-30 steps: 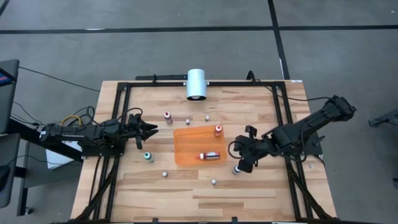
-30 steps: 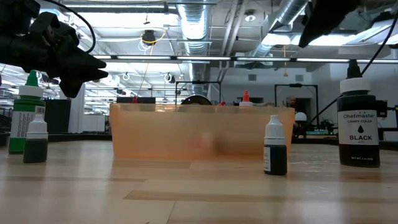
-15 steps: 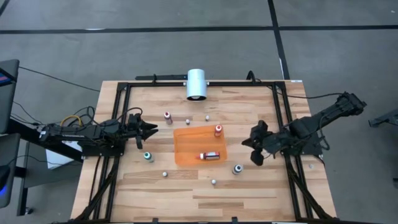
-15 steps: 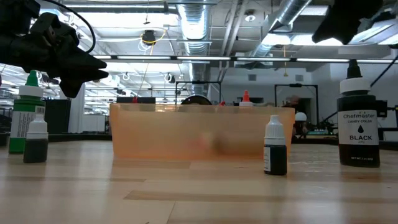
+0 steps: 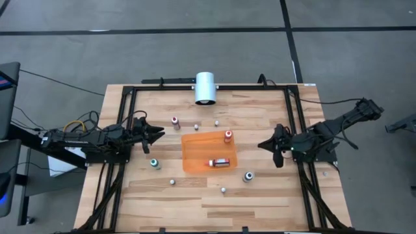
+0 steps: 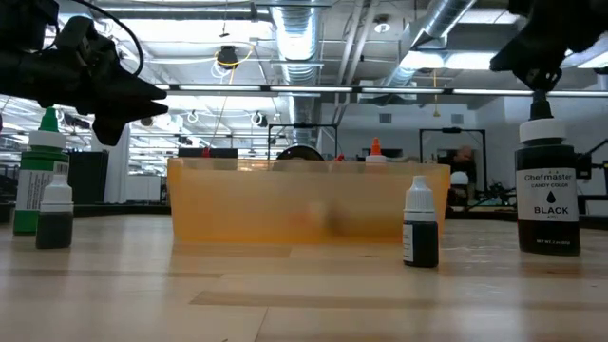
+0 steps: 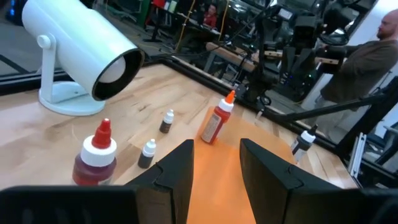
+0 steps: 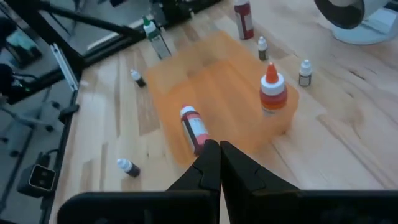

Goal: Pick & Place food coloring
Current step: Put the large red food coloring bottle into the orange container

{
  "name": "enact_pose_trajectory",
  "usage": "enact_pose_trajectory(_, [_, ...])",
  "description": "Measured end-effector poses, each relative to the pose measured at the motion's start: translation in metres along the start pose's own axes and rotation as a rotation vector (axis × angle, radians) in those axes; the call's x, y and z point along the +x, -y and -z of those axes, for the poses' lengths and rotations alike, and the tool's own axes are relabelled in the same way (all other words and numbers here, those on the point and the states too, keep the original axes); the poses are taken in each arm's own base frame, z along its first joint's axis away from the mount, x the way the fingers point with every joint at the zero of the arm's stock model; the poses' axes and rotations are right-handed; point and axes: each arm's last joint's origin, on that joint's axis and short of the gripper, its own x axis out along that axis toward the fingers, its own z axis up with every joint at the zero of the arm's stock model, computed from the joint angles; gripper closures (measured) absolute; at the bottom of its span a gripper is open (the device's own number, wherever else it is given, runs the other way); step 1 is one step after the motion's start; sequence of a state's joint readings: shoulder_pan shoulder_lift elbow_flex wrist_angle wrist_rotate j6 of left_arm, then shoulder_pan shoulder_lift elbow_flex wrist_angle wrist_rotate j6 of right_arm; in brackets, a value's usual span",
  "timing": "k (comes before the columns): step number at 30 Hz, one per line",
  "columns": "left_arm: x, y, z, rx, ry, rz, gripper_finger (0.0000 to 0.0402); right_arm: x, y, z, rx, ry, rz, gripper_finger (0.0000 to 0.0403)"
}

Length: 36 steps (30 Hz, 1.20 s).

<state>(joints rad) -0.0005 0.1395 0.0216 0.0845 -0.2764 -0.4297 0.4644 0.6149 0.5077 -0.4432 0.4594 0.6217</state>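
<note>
Dark and pressed fully together, the fingers of the right pincer (image 5: 273, 145) hold nothing; it hangs above the worktop (image 5: 260, 195) at the right side, just beyond the orange tray (image 5: 195, 159), aimed toward it. The left pincer (image 5: 158, 131) hovers at the left side of the worktop with its fingers narrowly parted and nothing between them, pointing at the tray as well.

Two food coloring bottles are already in the tray: an orange-topped one (image 5: 228, 136) standing upright by its far right corner, and a white-capped one (image 5: 219, 162) lying on its side near the front edge. The rest stand loose on the wood: a red-topped bottle (image 5: 175, 121) beyond the tray, a green-topped one (image 5: 155, 163) to its left, a larger dark bottle (image 5: 248, 176) near its front right corner, and several tiny droppers scattered about, such as one (image 5: 223, 190) by the front edge. A white cylinder (image 5: 205, 88) sits at the back.

These bottles are probably light, stiff plastic with smooth, round bodies, so they may tip or roll if nudged. Gripping across the body just under the cap, squarely from above, looks the safest hold.
</note>
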Motion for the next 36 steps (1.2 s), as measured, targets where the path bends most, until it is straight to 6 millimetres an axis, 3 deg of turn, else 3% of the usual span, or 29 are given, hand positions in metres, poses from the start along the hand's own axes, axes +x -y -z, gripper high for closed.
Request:
enact_pose_trajectory(6, [-0.001,0.003,-0.007,-0.026,0.023,0.01,0.028,-0.004,0.014,0.014,0.06,0.119,-0.03,0.0403])
enact_pose_trajectory(19, [0.008,0.024,-0.054,0.124,-0.083,-0.133,0.028,-0.008,0.036,0.039,0.145,0.281,-0.083,0.0403])
enact_pose_trajectory(25, [0.026,0.036,-0.07,0.184,-0.216,-0.236,0.028,-0.008,0.041,0.045,0.175,0.334,-0.094,0.0403])
enact_pose_trajectory(36, [0.081,0.056,-0.096,0.351,-0.361,-0.33,0.028,-0.009,0.043,0.047,0.182,0.353,-0.104,0.0403])
